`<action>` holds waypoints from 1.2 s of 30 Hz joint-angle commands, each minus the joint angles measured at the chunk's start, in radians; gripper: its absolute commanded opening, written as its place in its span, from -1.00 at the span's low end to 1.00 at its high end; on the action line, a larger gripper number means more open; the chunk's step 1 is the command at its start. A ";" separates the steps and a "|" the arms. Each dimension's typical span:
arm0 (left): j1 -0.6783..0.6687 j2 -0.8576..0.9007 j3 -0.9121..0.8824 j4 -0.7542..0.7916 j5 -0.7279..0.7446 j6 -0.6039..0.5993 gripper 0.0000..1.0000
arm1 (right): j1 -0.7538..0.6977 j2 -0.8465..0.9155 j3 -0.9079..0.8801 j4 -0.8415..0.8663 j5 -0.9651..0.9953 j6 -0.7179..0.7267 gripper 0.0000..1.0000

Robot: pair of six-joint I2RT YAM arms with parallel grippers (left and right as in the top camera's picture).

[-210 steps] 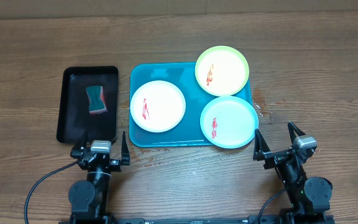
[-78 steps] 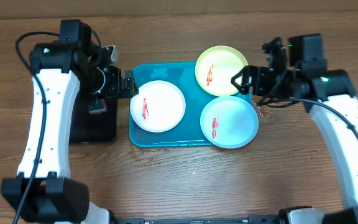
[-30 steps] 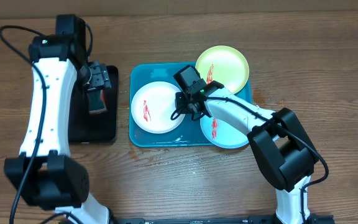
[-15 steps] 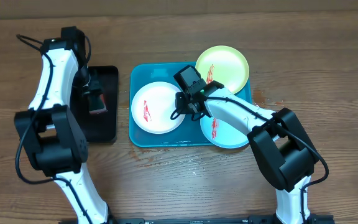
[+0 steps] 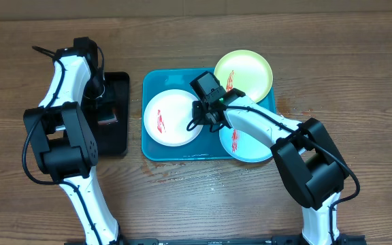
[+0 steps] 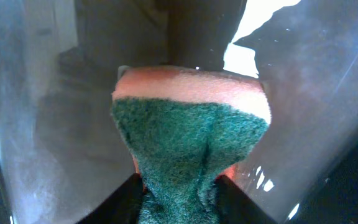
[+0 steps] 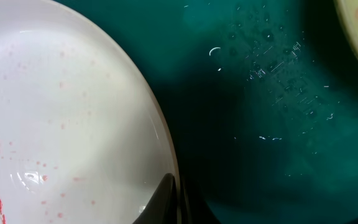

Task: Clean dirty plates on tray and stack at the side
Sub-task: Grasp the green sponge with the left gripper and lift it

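Plastic this thin is probably light, stiff and slick, so I'd grab the white plate (image 5: 172,117) by its rim. It sits inside the tray (image 5: 156,151), with the right gripper (image 7: 169,202) pinched together on that rim. The left gripper (image 6: 178,193) is squeezing a squishy sponge (image 6: 188,143) just beside the tray.

Wooden table (image 5: 359,68), black tray (image 5: 118,139) under the left gripper (image 5: 102,102), turquoise tray (image 5: 156,85) under the right gripper (image 5: 197,122), near each other.

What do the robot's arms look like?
They look alike: the left arm and right arm have smooth white tube-like links joined by chunky black joint blocks. Thin black cables loop alongside them. Each ends in a black wrist with dark fingers.
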 commanded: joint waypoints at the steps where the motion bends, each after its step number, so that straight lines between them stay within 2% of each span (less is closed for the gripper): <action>1: -0.005 0.013 0.021 0.004 0.011 0.017 -0.42 | -0.003 0.007 0.008 -0.008 0.025 -0.003 -0.92; 4: -0.005 0.013 0.021 0.006 0.011 0.017 -0.68 | -0.003 0.007 0.008 -0.008 0.025 -0.003 -0.92; 8: -0.005 0.013 0.021 0.008 0.011 0.017 -0.92 | -0.003 0.007 0.008 -0.009 0.025 -0.003 -0.92; 15: -0.007 0.002 0.043 -0.027 0.024 0.017 -0.92 | -0.004 0.007 0.008 -0.011 0.024 -0.003 -0.92; 21: -0.007 -0.022 0.178 -0.147 0.029 0.018 -0.92 | -0.004 0.007 0.008 -0.019 0.010 -0.003 -0.92; 25: -0.017 -0.035 0.277 -0.219 0.150 0.087 -0.92 | -0.006 0.007 0.008 -0.018 -0.011 -0.003 -0.93; 30: -0.076 -0.035 0.309 -0.272 0.256 0.130 -0.92 | -0.032 0.007 0.008 -0.016 -0.086 -0.002 -0.93; 36: -0.196 -0.035 0.274 -0.242 0.262 0.113 -0.92 | -0.066 0.007 0.008 -0.025 -0.149 0.002 -0.93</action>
